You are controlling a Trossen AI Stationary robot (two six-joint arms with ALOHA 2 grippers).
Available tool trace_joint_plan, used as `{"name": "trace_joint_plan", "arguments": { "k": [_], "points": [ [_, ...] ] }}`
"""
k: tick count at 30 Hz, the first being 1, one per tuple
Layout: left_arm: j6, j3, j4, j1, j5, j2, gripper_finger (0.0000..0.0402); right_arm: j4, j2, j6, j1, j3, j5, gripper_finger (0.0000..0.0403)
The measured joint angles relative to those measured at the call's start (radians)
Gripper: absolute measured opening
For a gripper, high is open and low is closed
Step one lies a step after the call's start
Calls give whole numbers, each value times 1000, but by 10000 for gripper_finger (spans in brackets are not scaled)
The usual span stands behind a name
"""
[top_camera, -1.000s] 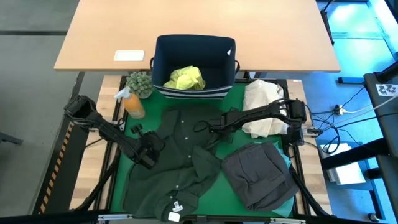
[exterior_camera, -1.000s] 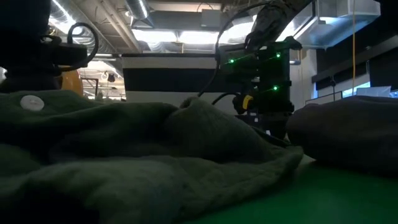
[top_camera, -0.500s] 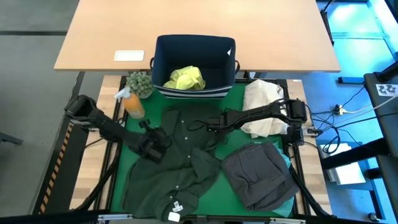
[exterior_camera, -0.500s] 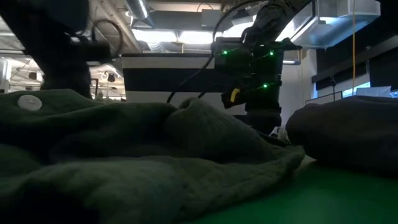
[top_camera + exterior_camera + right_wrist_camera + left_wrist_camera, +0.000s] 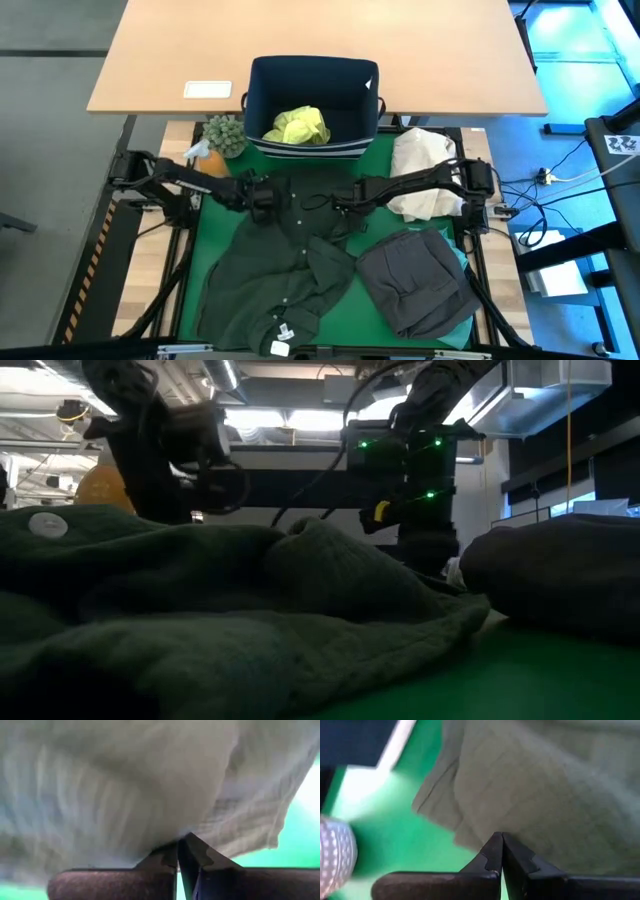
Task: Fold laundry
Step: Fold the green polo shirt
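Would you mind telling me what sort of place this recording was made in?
Probably a robotics lab or workshop: two arms at a green mat strewn with laundry, exposed ceiling ducts and strip lights, and a plain wooden desk.

We note the dark olive shirt (image 5: pixel 290 265) as soft, matt woven cloth, creased. The grey garment (image 5: pixel 415 283) looks a thicker matt fabric. Green mat (image 5: pixel 370 315): smooth, flat finish. Desk (image 5: pixel 320 40): pale smooth wood. Navy bin (image 5: pixel 312 85): matt fabric walls. Cream bundle (image 5: pixel 420 170): crinkled cloth.

Green mat (image 5: pixel 375 318) carries dark olive shirt (image 5: pixel 285 275), grey garment (image 5: pixel 415 282), cream bundle (image 5: pixel 420 170), navy bin (image 5: pixel 312 105).
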Motion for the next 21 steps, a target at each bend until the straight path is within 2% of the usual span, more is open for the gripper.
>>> {"name": "trace_joint_plan", "arguments": {
  "k": [9,15,21],
  "points": [
    [-62,-45,-135,68,10,-2,0,-168,2,43,38,-4,7,5],
    [-138,6,-309,68,-25,-1,0,-188,-25,46,38,-5,35,5],
    [-173,86,-410,54,-68,-13,0,-198,-95,51,13,-5,134,5]
  ]
}}
